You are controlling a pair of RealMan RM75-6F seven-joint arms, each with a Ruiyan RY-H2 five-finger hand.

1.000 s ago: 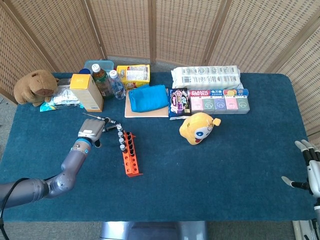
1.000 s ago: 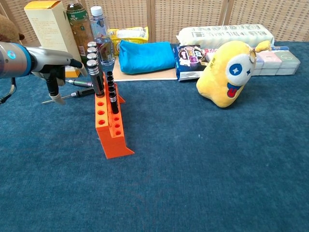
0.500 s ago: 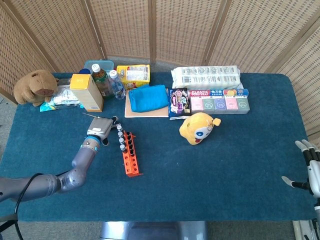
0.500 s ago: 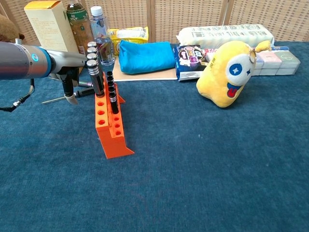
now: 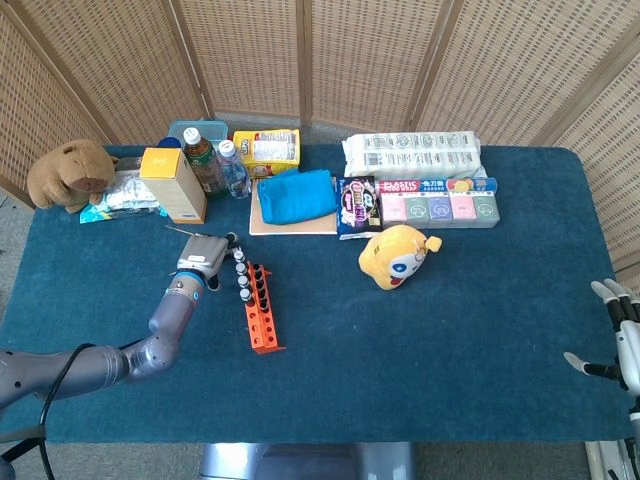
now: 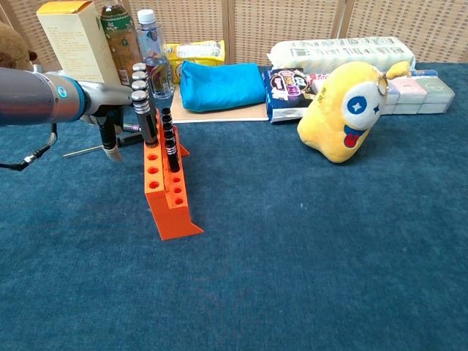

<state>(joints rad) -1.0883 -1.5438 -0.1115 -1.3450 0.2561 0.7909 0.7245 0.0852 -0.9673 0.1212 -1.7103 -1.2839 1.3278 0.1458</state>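
Orange rack (image 6: 167, 191): stands on the blue surface (image 5: 450, 330), sloped, with silver-capped bits (image 6: 140, 99) upright in its far holes and dark ones in the row to their right; near holes are bare.
Left hand (image 5: 203, 258): just beside the rack's far end, on its left. Chest view shows the fingers (image 6: 110, 139) hanging down near the silver-capped bits; can't tell if they pinch anything or only touch.
Loose tool: thin screwdriver (image 6: 93, 150) lies flat on the surface under the left hand, next to the rack.
Right hand (image 5: 622, 345): at the far right edge of the surface, well apart from everything, fingers spread, holding nothing.
Risk 1: rack looks light and narrow-footed. A sideways nudge from the left hand or wrist could likely tip it and spill the bits.
Risk 2: bits stand close together, so a wide grab may snag a neighbour and drag it out.
Risk 3: the fingers could press the screwdriver and roll it under the rack.
Risk 4: water bottle (image 6: 152, 55) and tall box (image 6: 72, 40) stand just behind; a backward swing of the arm could topple them.
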